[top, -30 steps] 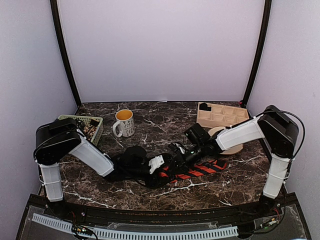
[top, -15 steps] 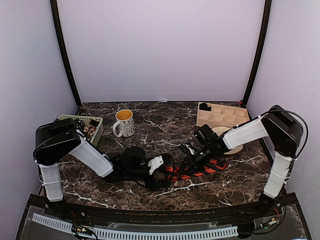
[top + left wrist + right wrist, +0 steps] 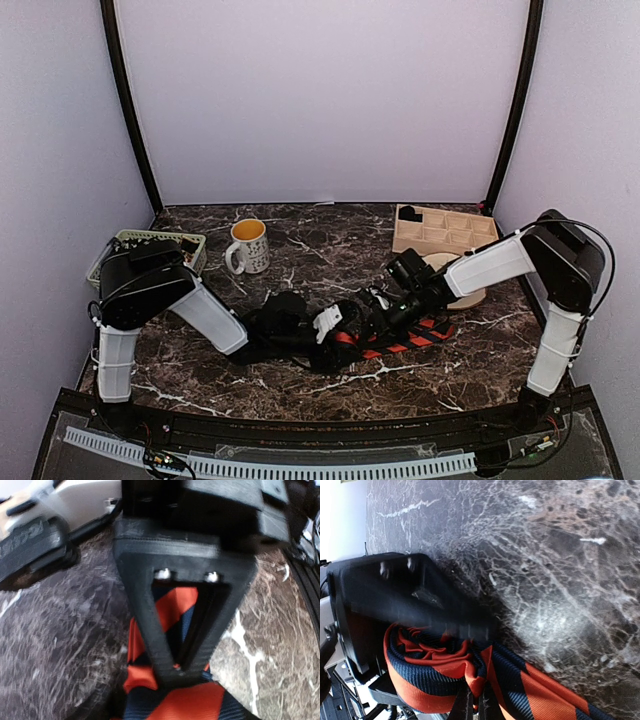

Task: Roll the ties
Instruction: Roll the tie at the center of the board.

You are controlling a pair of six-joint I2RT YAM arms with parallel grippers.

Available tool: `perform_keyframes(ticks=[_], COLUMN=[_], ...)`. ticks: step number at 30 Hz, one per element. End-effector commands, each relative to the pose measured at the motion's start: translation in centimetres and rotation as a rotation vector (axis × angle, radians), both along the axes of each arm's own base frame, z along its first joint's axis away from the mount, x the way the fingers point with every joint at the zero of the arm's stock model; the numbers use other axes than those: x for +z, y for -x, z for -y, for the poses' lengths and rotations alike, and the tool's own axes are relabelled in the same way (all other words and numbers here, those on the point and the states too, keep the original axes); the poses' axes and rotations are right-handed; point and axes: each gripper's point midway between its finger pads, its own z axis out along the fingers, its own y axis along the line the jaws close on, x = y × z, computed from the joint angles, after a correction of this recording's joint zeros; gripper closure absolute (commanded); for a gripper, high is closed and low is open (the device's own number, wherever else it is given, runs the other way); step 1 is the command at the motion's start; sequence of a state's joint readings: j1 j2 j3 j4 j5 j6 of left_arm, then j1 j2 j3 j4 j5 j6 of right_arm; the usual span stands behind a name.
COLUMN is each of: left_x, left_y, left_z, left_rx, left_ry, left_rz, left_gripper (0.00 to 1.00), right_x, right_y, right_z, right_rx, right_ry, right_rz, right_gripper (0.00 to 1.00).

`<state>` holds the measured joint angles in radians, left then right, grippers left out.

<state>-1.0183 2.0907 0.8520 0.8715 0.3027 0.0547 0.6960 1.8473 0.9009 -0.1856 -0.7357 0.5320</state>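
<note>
Tie axis: the red-and-black striped fabric necktie (image 3: 408,338) runs left to right across the dark marble table (image 3: 300,250).
Right fingers (image 3: 465,707): we see them pinching its folded left end.
Left fingers (image 3: 342,327): just left of that end; they are over half open and closing.

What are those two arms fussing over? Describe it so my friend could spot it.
On the dark marble table, look near the front, where the left arm and right arm meet. A necktie lies there; nothing else has its bold orange-red and dark stripes.
</note>
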Motion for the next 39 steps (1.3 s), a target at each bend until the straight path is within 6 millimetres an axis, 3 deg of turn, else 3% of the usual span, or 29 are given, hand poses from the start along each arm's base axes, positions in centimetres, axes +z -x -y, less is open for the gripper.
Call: perform_keyframes(ticks=[1, 6, 8, 9, 13, 19, 24, 29, 31, 38, 39], left_x=[-0.6, -2.4, -3.1, -3.1, -3.9, -4.3, -4.1, -4.1, -4.1, -4.0, -3.9], left_y=[0.4, 1.5, 2.0, 2.2, 3.1, 3.4, 3.1, 3.1, 3.1, 3.2, 3.2], left_z=[0.6, -2.0, -3.4, -3.9, -5.8, -6.3, -5.7, -5.6, -5.5, -5.4, -5.4], left_rx=[-0.026, -0.054, -0.062, -0.070, -0.086, -0.078, -0.068, -0.069, -0.069, -0.078, -0.078], left_ry=[-0.003, -0.129, -0.192, -0.214, -0.281, -0.301, -0.289, -0.289, -0.288, -0.281, -0.279], left_rz=[-0.009, 0.035, 0.055, 0.061, 0.057, 0.016, 0.007, 0.002, 0.001, -0.001, -0.001], left_gripper=[0.45, 0.63, 0.68, 0.71, 0.72, 0.71, 0.70, 0.70, 0.70, 0.70, 0.69], right_x=[-7.1, -5.1, -3.4, -2.4, 1.7, 5.3, 5.0, 4.2, 3.4, 0.5, 0.3], right_y=[2.6, 1.3, 0.7, 0.5, -0.5, 0.3, 2.0, 2.0, 2.0, 2.5, 2.5], right_z=[7.0, 4.8, 3.4, 2.6, 0.4, -3.6, -5.7, -6.2, -6.0, -4.3, -4.1], right_rx=[-0.051, -0.070, -0.075, -0.079, -0.086, -0.031, 0.025, 0.026, 0.025, -0.001, -0.004], right_ry=[0.375, 0.279, 0.208, 0.162, 0.013, -0.129, -0.141, -0.131, -0.103, -0.014, -0.006], right_rz=[-0.070, -0.039, -0.030, -0.025, 0.017, 0.024, -0.007, -0.015, -0.023, -0.065, -0.066], right_gripper=[1.00, 1.00, 0.91, 0.81, 0.61, 0.57, 0.58, 0.62, 0.67, 1.00, 1.00])
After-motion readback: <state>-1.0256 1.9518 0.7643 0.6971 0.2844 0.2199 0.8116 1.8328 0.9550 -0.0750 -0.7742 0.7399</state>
